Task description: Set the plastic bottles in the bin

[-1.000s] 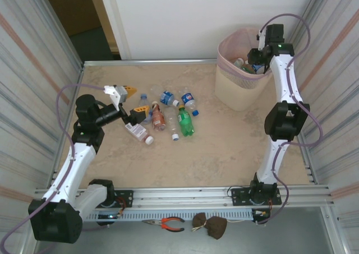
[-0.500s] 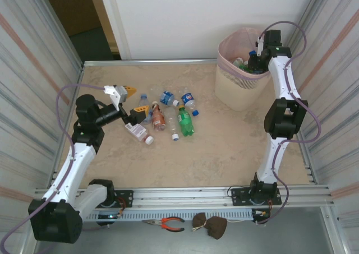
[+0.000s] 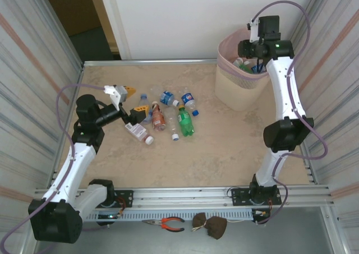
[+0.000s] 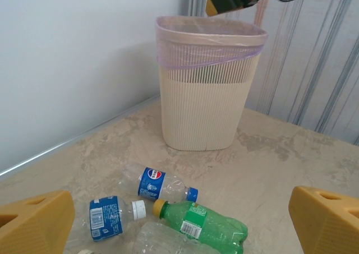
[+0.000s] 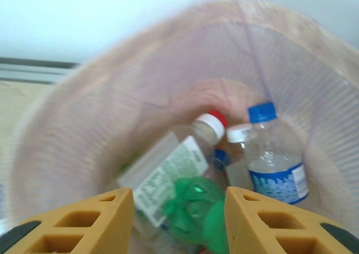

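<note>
Currently the left gripper [image 3: 133,102] hovers at the left edge of the plastic bottles [image 3: 168,111], fingers spread wide with nothing between them. The bottles lie in a loose heap mid-left on the table [image 3: 213,153], well apart from the bin [image 3: 238,91] at the far right. The right gripper [image 5: 179,220] hangs over the bin's mouth, fingers a narrow way apart and gripping nothing. Below it a green bottle [image 5: 196,209] and a blue-capped bottle [image 5: 275,153] lie inside with others. Judgement: drop step on the right, next pick pending there too. The next move calls for the right fingers to leave the bin and straddle one bottle without scattering its neighbours. Surface: beige, marbled. Room: striped curtain side walls, white back wall, dark doorway far left.
</note>
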Robot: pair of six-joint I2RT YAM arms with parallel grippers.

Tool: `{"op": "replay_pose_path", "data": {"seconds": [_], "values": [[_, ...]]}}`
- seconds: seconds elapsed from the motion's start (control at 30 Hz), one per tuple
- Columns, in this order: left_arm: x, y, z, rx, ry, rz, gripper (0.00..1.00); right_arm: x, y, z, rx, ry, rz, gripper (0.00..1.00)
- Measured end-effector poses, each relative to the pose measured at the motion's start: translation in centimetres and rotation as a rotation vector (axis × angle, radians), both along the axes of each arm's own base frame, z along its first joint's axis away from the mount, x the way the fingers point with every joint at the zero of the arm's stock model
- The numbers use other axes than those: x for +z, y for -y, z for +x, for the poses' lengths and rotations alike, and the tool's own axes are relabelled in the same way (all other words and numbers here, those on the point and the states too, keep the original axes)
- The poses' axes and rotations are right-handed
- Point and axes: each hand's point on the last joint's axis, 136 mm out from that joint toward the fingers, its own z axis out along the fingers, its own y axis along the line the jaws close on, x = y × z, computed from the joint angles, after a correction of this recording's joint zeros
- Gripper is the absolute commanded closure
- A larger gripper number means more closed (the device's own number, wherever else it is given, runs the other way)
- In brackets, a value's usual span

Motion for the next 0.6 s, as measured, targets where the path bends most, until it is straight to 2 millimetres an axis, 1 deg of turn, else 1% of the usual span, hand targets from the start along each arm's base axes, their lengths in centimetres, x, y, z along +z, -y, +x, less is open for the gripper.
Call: {"op": "replay_pose_path", "data": {"seconds": [0.1,0.4,0.5,0.6], "values": [[-0.2,-0.2,0.3,0.023,-0.006,0.004,0.01,1.0,-2.8,-1.0,0.046,0.017,0.014,0.53],[-0.5,-0.7,0.9,0.068,-0.02,0.011,0.01,0.7,-11.4,-3.5,0.191,-0.011,0.052,0.52],[-0.5,-0.8,0.9,0.074,-0.02,0.011,0.01,0.1,-14.1,-4.2,0.235,-0.027,0.063,0.51],[-0.5,-0.8,1.0,0.077,-0.02,0.012,0.01,-1.6,-16.6,-4.3,0.273,-0.062,0.062,0.51]]}}
